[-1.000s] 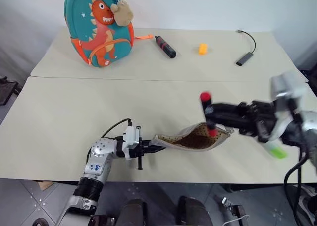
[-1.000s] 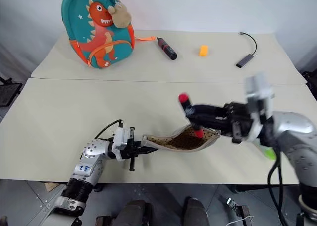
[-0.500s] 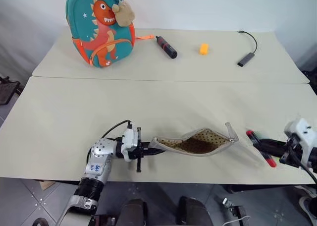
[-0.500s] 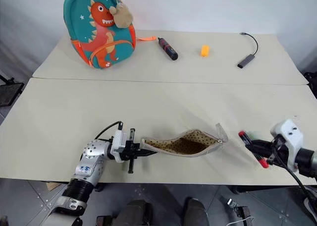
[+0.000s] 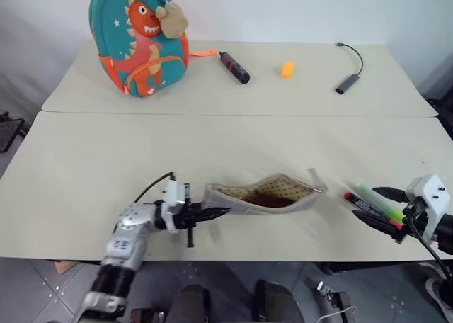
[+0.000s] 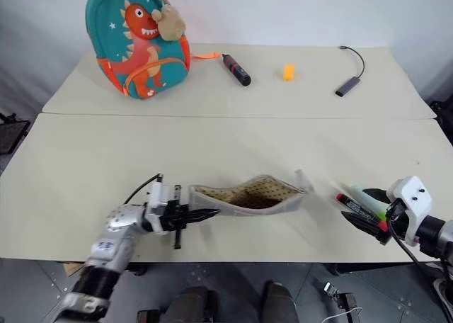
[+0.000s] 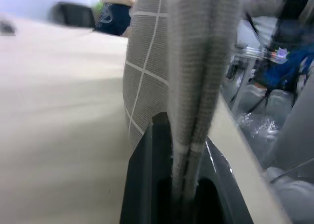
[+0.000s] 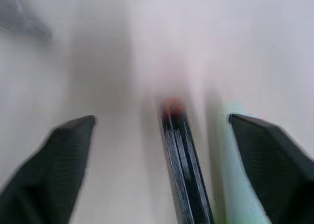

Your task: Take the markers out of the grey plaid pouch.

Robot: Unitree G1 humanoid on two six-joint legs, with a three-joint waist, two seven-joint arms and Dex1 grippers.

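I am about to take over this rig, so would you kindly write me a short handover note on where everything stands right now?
Left gripper: shut on one end of the grey plaid pouch, which lies open on the near table, its dotted lining showing.
Right gripper: open at the table's right edge, with a red-capped marker and a pale green marker lying between its fingers, not gripped.
Done: two markers are out of the pouch and on the table.
Left: I cannot tell whether more markers remain in the pouch; check inside before ending.
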